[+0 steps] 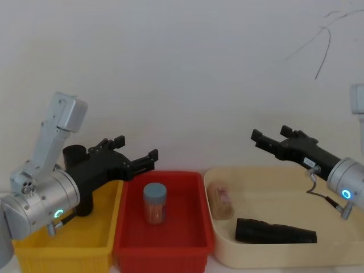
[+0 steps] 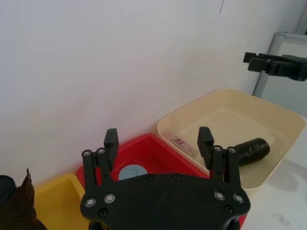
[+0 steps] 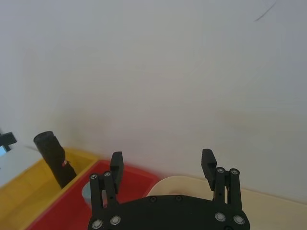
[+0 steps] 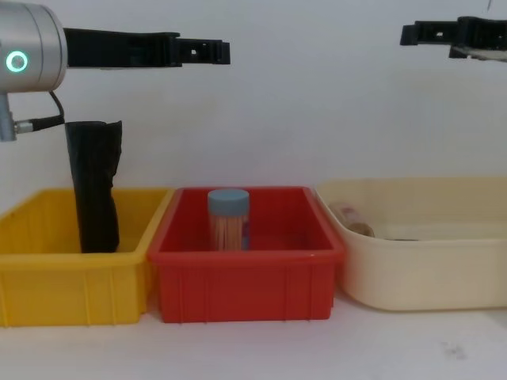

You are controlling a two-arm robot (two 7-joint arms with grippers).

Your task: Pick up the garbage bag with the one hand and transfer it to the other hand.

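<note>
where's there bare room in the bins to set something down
Red bin: free floor around the blue-lidded jar. Cream tub: bare at the back, behind the lying black roll and right of the clear jar. Yellow bin: crowded by the standing garbage bag.

Bare lab-style test bench: plain white wall [image 1: 182, 68], coloured plastic sorting bins [image 4: 245, 285].

Three bins side by side, walls touching. Yellow bin [image 4: 47, 273]: upright black garbage bag roll [image 4: 93, 186] rises well above the rim; left gripper [image 4: 202, 51] hangs past it, over the red bin, fingers apart, w/ air between. Red bin [image 4: 245, 269]: blue-lidded jar [image 4: 228, 218] at centre, free room around it. Cream tub [image 1: 267, 259]: lying black roll [image 1: 276, 231] and clear jar [image 1: 220, 199]; back half bare.
</note>
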